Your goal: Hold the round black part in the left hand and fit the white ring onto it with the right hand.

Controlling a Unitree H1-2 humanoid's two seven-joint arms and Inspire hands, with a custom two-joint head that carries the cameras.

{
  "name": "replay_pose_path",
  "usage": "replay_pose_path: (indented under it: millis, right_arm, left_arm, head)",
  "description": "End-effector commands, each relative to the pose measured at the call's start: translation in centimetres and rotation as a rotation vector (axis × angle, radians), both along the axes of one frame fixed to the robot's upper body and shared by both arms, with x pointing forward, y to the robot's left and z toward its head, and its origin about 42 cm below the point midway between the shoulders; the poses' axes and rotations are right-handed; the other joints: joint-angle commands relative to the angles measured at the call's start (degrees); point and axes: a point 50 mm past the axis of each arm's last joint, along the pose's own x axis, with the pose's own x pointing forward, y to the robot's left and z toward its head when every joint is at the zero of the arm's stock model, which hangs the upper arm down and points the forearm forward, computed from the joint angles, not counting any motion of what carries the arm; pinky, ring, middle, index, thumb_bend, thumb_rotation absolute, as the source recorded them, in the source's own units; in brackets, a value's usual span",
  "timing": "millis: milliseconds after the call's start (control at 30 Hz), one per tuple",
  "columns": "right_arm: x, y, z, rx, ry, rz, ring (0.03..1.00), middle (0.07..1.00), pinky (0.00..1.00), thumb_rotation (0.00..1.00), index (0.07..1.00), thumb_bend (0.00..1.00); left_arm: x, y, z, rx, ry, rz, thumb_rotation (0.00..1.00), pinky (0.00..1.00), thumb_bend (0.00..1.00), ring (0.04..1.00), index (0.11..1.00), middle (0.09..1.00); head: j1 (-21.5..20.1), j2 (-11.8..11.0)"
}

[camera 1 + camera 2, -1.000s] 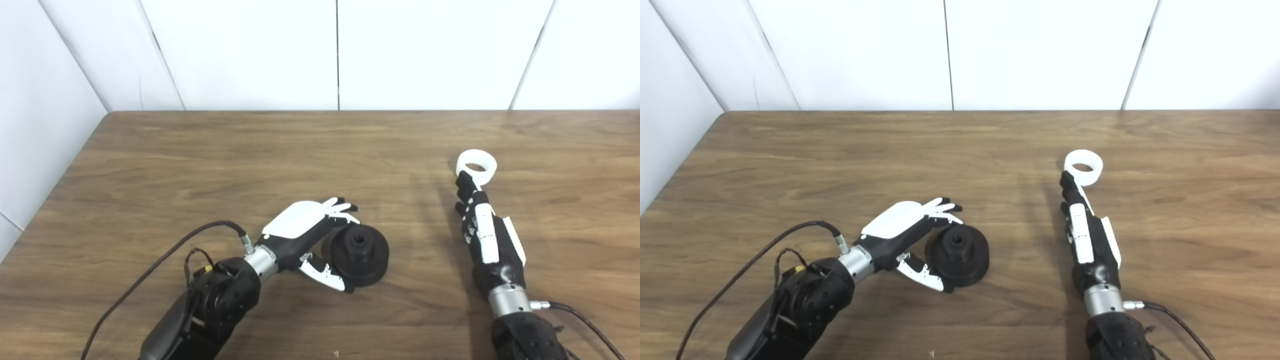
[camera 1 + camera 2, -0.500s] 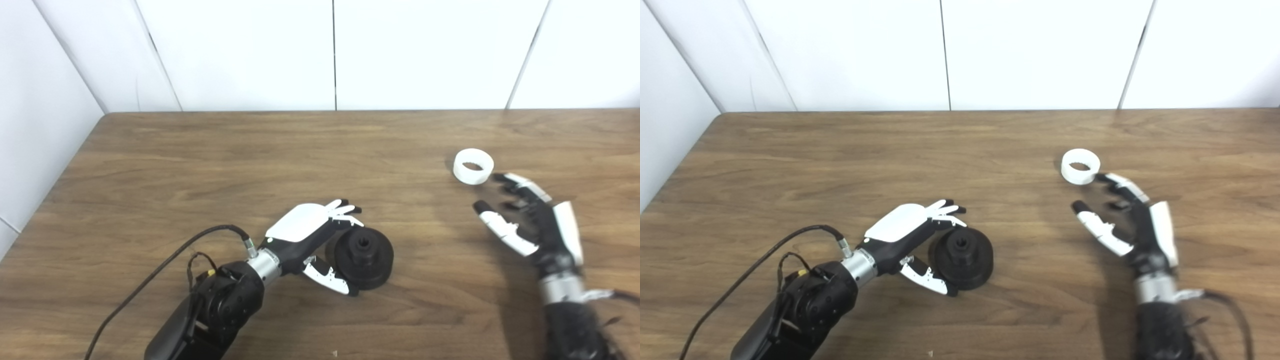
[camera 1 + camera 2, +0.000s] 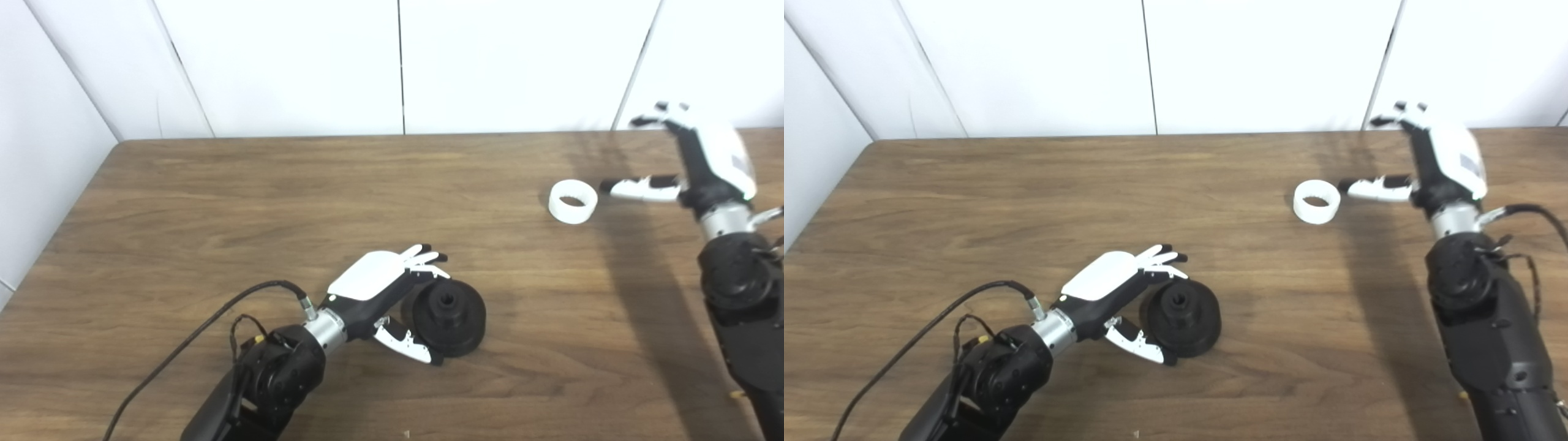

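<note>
The underside of the left hand [image 3: 383, 288] is hidden from where I stand, so I cannot tell how much of its palm presses the round black part [image 3: 449, 316]. Whether its upper fingertips [image 3: 429, 260] actually touch the part's far rim is also hard to make out; they look to be at its edge. Both forearms run out of sight at the bottom.

The left hand lies low on the wooden table [image 3: 245, 202], its white back turned up, fingers stretched over the far side of the black part and thumb [image 3: 407, 346] reaching along the near side. The part sits on the table between them, cupped loosely rather than clenched, its hub with a centre hole facing up.

The right hand [image 3: 1436, 159] is raised off the table near the back right, wrist bent, fingers curled forward up high and spread from the thumb, holding nothing. Its thumb [image 3: 1375, 188] points left toward the white ring [image 3: 1316, 201], its tip just beside the ring but apart from it. The ring lies flat on the table, hole upward, well apart from the black part.
</note>
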Motion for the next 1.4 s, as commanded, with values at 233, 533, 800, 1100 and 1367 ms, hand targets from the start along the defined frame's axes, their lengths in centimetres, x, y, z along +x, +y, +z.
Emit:
replay_pose_path:
  millis: [233,533,800,1100,1367]
  right_arm:
    - [3.3,0.7,3.1,-0.052,-0.046,0.049,1.0,0.927,1.0,0.32,0.735,0.94]
    - [4.5,1.5,2.8,-0.058,-0.018,0.077,1.0,0.936,1.0,0.33,0.734,0.92]
    - [5.0,2.7,2.6,-0.074,0.051,0.11,1.0,0.946,1.0,0.37,0.754,0.91]
    - [4.5,3.5,3.2,-0.093,0.135,0.147,1.0,0.939,1.0,0.37,0.736,0.91]
    - [4.0,3.7,3.6,-0.108,0.173,0.171,1.0,0.945,1.0,0.41,0.74,0.92]
  left_arm:
    - [-0.1,0.3,-1.3,0.028,0.061,-0.006,0.31,0.88,0.71,1.0,0.665,0.951]
    - [0.1,0.5,-1.4,0.027,0.058,0.002,0.31,0.89,0.71,1.0,0.664,0.952]
    - [0.4,0.7,-1.5,0.028,0.05,0.001,0.31,0.89,0.72,1.0,0.664,0.947]
    - [0.8,0.8,-1.7,0.038,0.042,0.005,0.32,0.91,0.71,1.0,0.663,0.947]
    - [1.0,0.8,-1.6,0.042,0.041,0.009,0.31,0.94,0.71,1.0,0.664,0.947]
  head:
    - [0.01,-0.38]
    - [-0.15,-0.86]
    - [-0.13,-1.15]
    - [-0.33,-1.22]
    - [-0.27,-1.02]
